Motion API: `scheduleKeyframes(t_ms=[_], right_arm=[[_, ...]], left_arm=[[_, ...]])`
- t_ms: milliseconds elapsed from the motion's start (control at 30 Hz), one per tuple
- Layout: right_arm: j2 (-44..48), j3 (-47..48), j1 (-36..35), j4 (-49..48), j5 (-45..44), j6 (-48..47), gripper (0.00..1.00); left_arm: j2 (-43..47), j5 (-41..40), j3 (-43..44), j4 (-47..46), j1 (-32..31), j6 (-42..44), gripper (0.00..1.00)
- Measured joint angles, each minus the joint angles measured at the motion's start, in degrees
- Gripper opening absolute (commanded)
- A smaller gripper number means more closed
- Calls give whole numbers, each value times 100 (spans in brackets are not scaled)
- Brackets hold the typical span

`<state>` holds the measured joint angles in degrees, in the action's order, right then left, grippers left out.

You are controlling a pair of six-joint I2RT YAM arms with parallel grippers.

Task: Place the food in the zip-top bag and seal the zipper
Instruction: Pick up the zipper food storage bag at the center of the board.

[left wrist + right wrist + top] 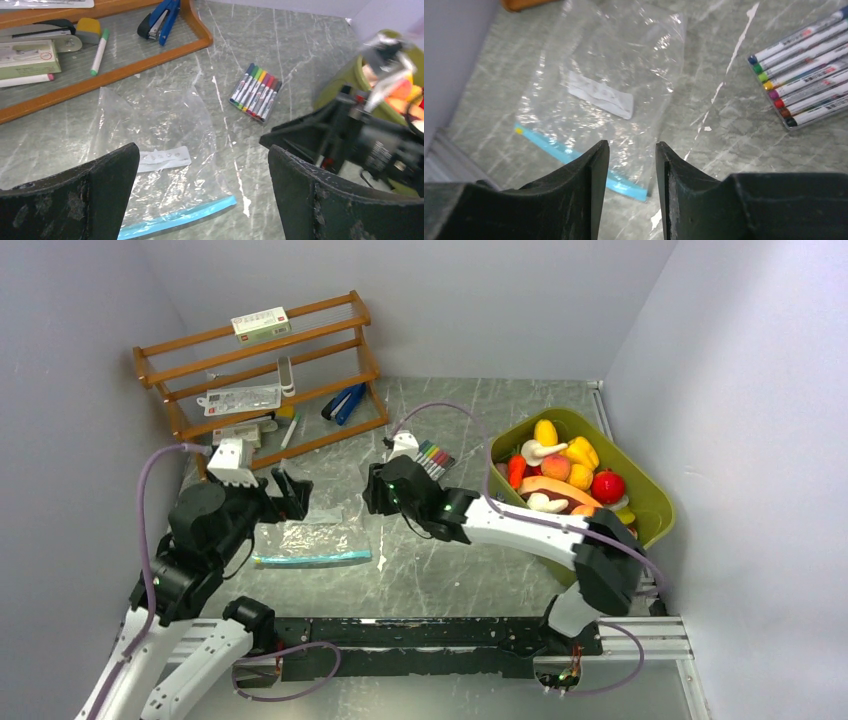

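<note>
Near the zip-top bag (310,540), left tool (202,160) gapes wide, right tool (631,147) narrowly parted, both empty.

Pale walls (400,300) enclose me at 9, 12 and 3 o'clock. My marbled grey table (480,580) carries a wooden rack (320,439) at 11 o'clock.

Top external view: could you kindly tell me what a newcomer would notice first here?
Bright toy food heaped in an olive-green tub at the right stands out most. Next, the clear zip-top bag lies flat and empty left of centre, its teal zipper along the near edge.
</note>
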<state>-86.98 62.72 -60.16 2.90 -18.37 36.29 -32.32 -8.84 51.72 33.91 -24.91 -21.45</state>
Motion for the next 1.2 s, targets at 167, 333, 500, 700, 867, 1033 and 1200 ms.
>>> scheduleKeyframes(t_ms=[167,333,500,700,867,1033,1200], right_arm=[[-979,103,289,-219,461,85,36],[-1657,289,494,-404,828,254,35],[-2127,533,614,-754,1049,409,35],[-2520,586,721,-1082,1261,678,34],[-2702,586,844,-1266,1447,927,35],[-2774,586,879,-1338,1620,981,33],[-2929,601,876,-1403,1751,1012,21]], left_arm=[[866,-44,-804,-155,0,422,100],[1416,-234,-1279,-308,-2,728,99],[1414,-247,-1285,-511,0,826,99],[1187,-234,-1285,-505,0,868,99],[1252,-232,-1285,-503,0,901,99],[1338,-203,-1285,-507,0,914,99],[1342,-184,-1303,-511,0,925,99]])
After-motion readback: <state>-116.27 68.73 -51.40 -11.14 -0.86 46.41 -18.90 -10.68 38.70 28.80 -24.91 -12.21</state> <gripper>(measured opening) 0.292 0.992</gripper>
